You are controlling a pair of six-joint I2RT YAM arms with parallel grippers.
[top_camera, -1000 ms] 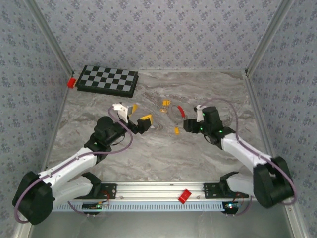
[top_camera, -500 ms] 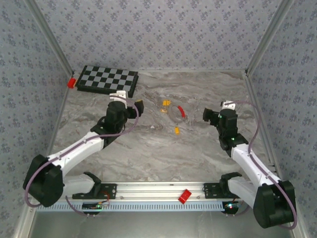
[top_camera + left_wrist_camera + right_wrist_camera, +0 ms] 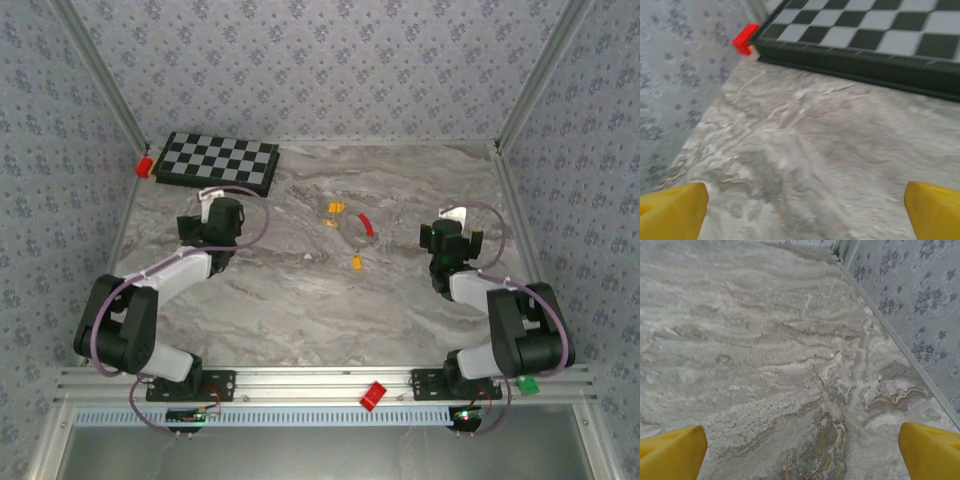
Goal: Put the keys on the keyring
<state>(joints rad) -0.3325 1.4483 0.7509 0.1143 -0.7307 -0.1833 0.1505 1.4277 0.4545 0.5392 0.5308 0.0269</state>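
Observation:
The keyring [image 3: 357,235], a thin dark loop with a red arc [image 3: 365,224], lies flat on the marble table in the top view. Two yellow-orange keys [image 3: 335,209] lie just left of it, and a third key [image 3: 357,262] lies just below it. My left gripper [image 3: 212,207] is far to their left, near the checkerboard. It is open [image 3: 805,212], with bare table between its yellow fingertips [image 3: 672,207]. My right gripper [image 3: 452,225] is off to the right of the ring, open [image 3: 802,452] over bare marble, yellow fingertips [image 3: 930,447] wide apart.
A checkerboard [image 3: 218,162] lies at the back left, its dark edge [image 3: 855,65] just ahead of my left gripper, with a red block [image 3: 746,39] at its corner. The patterned right wall [image 3: 910,315] runs close beside my right gripper. Another red block [image 3: 373,395] sits on the front rail.
Both arms have pulled back from the middle, the left toward the checkerboard, the right toward the right wall. The right jaws have opened wider. Keys and keyring lie where they were.

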